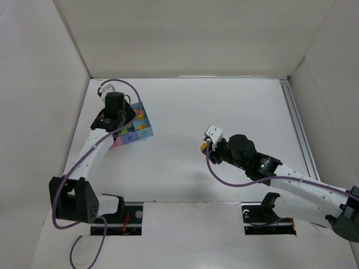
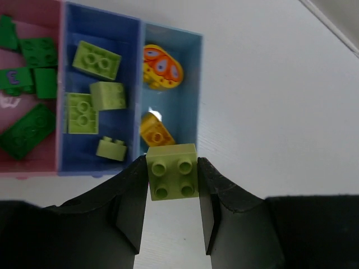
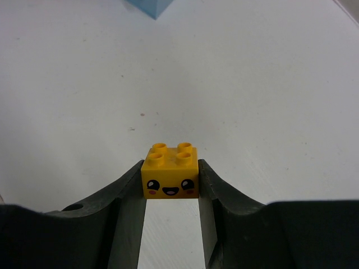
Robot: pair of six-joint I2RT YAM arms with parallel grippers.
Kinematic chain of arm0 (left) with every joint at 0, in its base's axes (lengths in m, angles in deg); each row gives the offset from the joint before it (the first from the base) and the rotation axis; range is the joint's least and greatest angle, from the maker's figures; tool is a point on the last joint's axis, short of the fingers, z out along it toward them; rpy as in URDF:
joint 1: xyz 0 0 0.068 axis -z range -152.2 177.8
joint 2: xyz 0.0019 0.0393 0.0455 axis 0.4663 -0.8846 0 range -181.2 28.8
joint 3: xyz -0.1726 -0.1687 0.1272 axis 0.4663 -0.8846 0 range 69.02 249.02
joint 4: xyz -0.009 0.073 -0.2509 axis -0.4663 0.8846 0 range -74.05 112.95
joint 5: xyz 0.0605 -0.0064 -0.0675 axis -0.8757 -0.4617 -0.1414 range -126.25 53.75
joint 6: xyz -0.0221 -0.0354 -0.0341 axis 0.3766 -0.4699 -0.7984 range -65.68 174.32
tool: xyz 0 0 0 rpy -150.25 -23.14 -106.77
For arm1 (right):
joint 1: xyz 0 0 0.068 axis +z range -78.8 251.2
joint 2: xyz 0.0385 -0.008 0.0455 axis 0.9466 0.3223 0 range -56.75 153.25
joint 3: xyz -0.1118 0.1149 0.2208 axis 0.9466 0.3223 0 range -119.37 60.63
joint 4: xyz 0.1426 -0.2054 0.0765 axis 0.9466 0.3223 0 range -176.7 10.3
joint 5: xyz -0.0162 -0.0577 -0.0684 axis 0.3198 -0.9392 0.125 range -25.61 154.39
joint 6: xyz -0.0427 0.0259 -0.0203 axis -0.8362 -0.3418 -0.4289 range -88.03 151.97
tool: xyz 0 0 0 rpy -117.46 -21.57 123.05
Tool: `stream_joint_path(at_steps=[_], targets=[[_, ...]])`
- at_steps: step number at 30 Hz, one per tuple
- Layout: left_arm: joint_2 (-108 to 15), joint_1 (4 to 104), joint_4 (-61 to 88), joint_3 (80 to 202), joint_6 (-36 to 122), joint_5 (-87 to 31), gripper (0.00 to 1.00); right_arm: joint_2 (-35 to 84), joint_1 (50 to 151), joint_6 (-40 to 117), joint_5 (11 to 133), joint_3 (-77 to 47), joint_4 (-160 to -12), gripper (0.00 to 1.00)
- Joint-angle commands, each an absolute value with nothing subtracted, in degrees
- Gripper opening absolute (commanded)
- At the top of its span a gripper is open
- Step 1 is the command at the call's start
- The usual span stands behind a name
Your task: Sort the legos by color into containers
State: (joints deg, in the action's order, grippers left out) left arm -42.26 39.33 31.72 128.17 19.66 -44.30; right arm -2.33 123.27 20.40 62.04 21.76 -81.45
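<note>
1. Left gripper (image 2: 171,163): clamped on a lime brick (image 2: 172,178), one black finger pressed on each side; four studs turned up to the camera.
2. Held at the near rim of the boxes, about in line with the pale box (image 2: 190,84); well above the rim.
3. In pink box (image 2: 33,169): dark bricks (image 2: 25,131), about five, lying in disorder; a purple mark on one.
4. In blue box: four lime bricks (image 2: 96,59), some flat and some on the side, near each other.
5. In pale box: a rounded orange piece (image 2: 161,67) with purple spots at the far end; nearer, an orange brick (image 2: 156,133), just beyond the held lime brick.
6. Right gripper (image 3: 171,167): pinching a smiley brick (image 3: 170,178) by its two sides; studs up, printed face toward the camera.
7. Hanging over the bare white table (image 1: 235,112), well apart from the boxes; only a box corner (image 3: 148,7) seen at the top edge of the right wrist view.
8. From above: left arm stretched to the far left, wrist over the row of boxes (image 1: 136,136) and hiding its brick; right arm bent toward the middle of the table, orange colour visible at its tip.
</note>
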Motion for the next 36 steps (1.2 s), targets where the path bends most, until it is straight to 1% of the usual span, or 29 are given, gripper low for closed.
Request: stream_joint_path(at_steps=[1, 7, 11, 13, 14, 16, 18, 22, 25, 28, 29, 30, 31, 36], targets=[[-45.01, 35.45, 31.6, 128.7, 19.16, -47.32, 0.05, -1.56, 123.14, 21.25, 58.94, 18.36, -81.61, 0.0], [-51.61, 34.21, 33.26, 130.98, 19.16, -50.93, 0.05, -1.55, 123.14, 21.86, 56.57, 18.36, -81.08, 0.0], [-53.64, 33.69, 34.49, 131.51, 18.46, -52.68, 0.11, -1.55, 123.14, 22.39, 55.52, 18.36, -81.08, 0.0], [-55.13, 33.69, 35.11, 131.51, 17.85, -53.29, 0.18, -1.55, 123.14, 22.39, 55.51, 18.36, -80.55, 0.0], [-55.13, 33.69, 35.11, 131.51, 17.84, -53.3, 0.24, -1.55, 123.14, 22.91, 55.51, 18.36, -80.55, 0.0], [-55.13, 33.69, 35.64, 131.51, 17.84, -53.3, 0.32, -1.55, 123.14, 22.92, 55.51, 18.36, -80.02, 0.0], [-55.13, 33.69, 35.64, 131.51, 18.37, -53.3, 0.44, -1.55, 123.14, 22.92, 55.51, 18.36, -80.02, 0.0], [-53.9, 33.69, 35.11, 130.99, 18.99, -52.16, 0.61, -1.03, 123.14, 22.92, 55.51, 17.3, -80.02, 0.0], [-52.5, 33.69, 33.8, 130.45, 19.51, -51.54, 0.67, -1.02, 123.14, 22.92, 55.51, 17.3, -80.02, 0.0], [-51.97, 33.69, 33.79, 130.45, 19.51, -50.93, 0.76, -1.02, 123.14, 22.92, 55.51, 17.3, -80.02, 0.0], [-51.97, 33.69, 34.31, 130.45, 19.51, -50.93, 0.8, -1.02, 123.14, 22.92, 55.51, 17.3, -80.02, 0.0], [-51.27, 33.69, 34.32, 130.45, 19.51, -50.93, 0.96, -1.02, 123.14, 22.92, 56.03, 17.3, -80.02, 0.0], [-51.27, 33.69, 34.32, 130.45, 19.51, -50.93, 1.0, -1.02, 123.14, 22.92, 56.04, 17.3, -80.02, 0.0], [-47.32, 33.69, 34.32, 129.93, 18.99, -49.0, 1.0, -1.02, 123.14, 22.92, 56.56, 16.77, -80.02, 0.0]])
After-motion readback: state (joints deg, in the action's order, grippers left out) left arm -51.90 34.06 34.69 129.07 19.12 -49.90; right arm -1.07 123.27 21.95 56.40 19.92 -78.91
